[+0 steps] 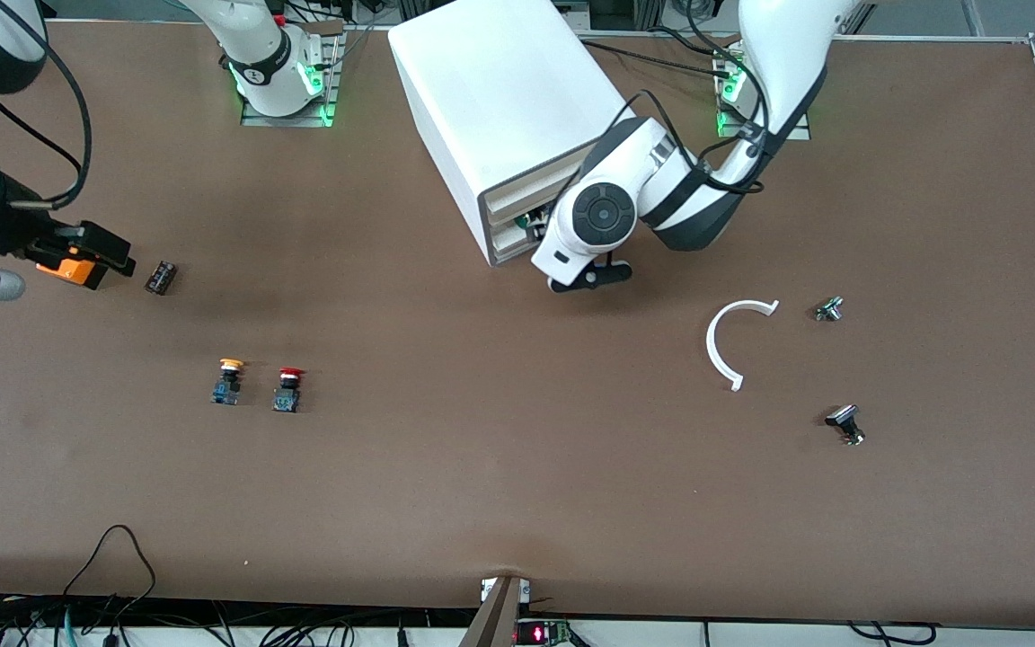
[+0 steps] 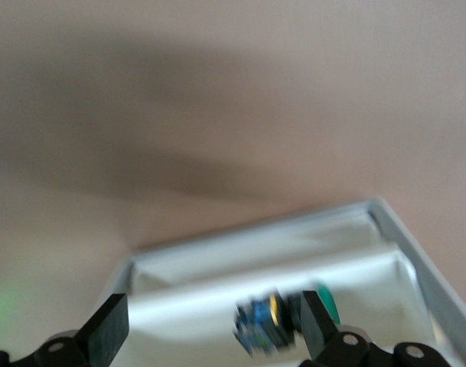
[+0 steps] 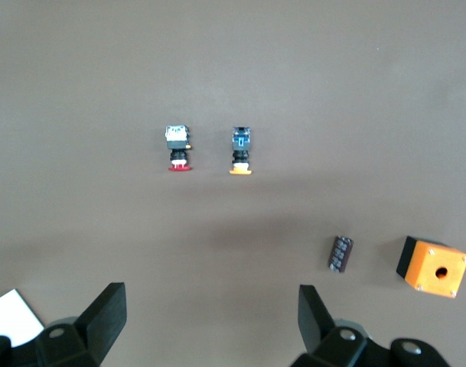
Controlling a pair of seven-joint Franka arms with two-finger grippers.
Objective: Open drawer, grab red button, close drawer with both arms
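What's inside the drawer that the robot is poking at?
In the drawer lies a small blue and black button part with something green beside it. The left end effector, open, hides part of them, so the rest of the drawer is unseen.

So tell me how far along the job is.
Done: nothing yet. In hand: the left gripper, fingers open, is at the cabinet's front by its drawers. Left: opening the drawer, grabbing the red button, still on the table, and closing. The right gripper waits open above the table.
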